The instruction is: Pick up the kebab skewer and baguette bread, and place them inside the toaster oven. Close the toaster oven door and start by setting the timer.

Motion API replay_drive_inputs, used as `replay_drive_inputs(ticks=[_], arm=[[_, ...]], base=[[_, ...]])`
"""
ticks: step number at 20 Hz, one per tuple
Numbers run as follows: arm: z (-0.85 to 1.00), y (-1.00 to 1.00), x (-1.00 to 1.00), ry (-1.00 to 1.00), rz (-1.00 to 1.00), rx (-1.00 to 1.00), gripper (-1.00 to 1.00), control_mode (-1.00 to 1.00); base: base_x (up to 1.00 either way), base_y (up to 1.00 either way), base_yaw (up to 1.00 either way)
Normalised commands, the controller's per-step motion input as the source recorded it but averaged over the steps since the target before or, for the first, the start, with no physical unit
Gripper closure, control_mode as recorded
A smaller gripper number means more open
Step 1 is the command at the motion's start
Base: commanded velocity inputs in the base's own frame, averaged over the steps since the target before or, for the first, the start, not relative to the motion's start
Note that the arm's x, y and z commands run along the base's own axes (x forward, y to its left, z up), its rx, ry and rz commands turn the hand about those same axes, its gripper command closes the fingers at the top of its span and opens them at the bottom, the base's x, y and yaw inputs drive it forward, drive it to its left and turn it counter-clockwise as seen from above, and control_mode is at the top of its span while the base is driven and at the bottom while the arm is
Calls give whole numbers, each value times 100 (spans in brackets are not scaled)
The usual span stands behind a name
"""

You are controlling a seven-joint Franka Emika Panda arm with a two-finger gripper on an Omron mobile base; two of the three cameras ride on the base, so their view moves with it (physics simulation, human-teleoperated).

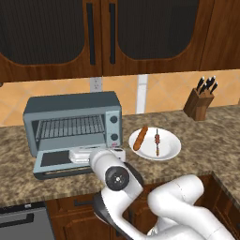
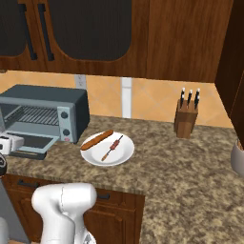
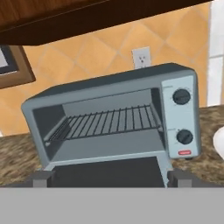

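Toaster oven [image 1: 75, 119] sits at the back left of the granite desk [image 1: 197, 140], its door [image 1: 61, 161] dropped flat, wire rack [image 3: 105, 122] bare inside. Hand [image 3: 107, 177] hovers low just in front of the door, fingers spread wide w/ nothing between them. Right of the oven, a white plate [image 1: 171, 150] carries the baguette bread [image 1: 140, 138] on its left half & the kebab skewer [image 1: 157, 140] beside it, apart. Knife block [image 1: 199, 103] stands far right by the wall.
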Motion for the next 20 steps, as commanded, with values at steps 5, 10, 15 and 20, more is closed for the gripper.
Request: replay_drive_inputs(ticks=[5, 10, 15, 20], arm=[[-2, 47, 42, 18, 0, 0, -100, -100], [-1, 12, 59, 2, 0, -9, -100, -100], [-5, 11, 10, 0, -1, -24, -100, -100], [0, -35, 31, 0, -1, -3, -100, -100]], base=[[0, 0, 0], [0, 0, 0], [0, 0, 0], [0, 0, 0]])
